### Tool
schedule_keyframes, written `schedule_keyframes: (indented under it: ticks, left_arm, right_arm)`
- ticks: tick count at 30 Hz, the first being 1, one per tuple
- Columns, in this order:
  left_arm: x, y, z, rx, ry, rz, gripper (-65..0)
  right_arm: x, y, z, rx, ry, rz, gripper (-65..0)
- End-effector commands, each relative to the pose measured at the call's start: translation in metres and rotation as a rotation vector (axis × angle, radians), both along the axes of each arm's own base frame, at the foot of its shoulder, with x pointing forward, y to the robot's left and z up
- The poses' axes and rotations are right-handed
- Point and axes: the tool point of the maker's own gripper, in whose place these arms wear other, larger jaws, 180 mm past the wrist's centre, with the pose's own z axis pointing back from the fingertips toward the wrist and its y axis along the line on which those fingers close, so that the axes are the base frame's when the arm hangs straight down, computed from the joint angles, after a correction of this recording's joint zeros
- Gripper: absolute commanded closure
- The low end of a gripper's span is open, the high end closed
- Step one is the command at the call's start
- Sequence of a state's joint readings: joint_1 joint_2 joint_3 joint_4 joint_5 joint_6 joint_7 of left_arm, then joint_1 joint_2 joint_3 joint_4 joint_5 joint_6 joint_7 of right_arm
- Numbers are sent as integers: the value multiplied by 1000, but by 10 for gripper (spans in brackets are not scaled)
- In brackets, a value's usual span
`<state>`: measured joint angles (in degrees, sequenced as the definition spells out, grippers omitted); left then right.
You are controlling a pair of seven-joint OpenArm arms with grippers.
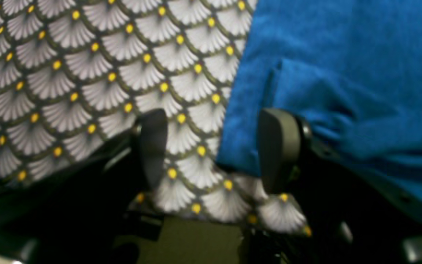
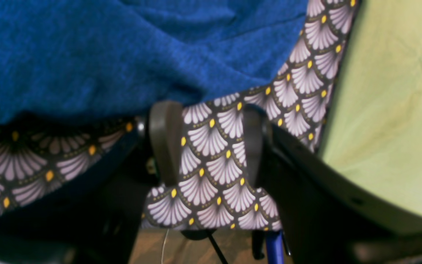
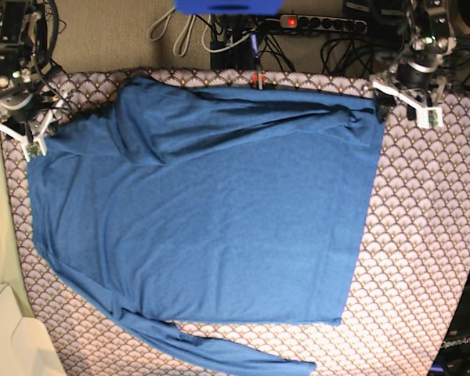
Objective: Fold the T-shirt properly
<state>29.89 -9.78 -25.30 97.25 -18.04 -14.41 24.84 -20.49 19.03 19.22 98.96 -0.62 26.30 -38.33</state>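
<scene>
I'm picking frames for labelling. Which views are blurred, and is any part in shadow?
Left wrist view: soft all over, the T-shirt and patterned cloth smeared, lower part dark. Right wrist view: also soft, with heavy shadow under the shirt's edge at lower left. Base view: sharpest, evenly lit, only shallow shadows in the shirt's folds near the top.

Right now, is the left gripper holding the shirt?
No: its fingers stand apart, the shirt edge lying loose between them.
</scene>
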Motion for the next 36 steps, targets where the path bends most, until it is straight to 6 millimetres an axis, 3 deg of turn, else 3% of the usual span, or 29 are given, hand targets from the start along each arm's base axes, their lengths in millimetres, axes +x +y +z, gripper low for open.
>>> schedule_keyframes:
  ticks: [1, 12, 18, 27, 36]
  left_arm:
    - [7, 1, 15, 13, -52, -13, -381]
    - [6, -3, 10, -4, -43, -10, -384]
    - [4, -2, 2, -13, -25, -3, -386]
    - [8, -35, -24, -75, 28, -67, -386]
    - [4, -31, -28, -71, 43, -58, -383]
  right_arm:
    - [8, -3, 11, -11, -39, 10, -277]
    - [-2, 2, 5, 4, -21, 8, -284]
    - [-8, 17, 10, 20, -36, 19, -360]
    - [-15, 22, 16, 12, -39, 39, -363]
    - [-25, 28, 18, 8, -28, 59, -363]
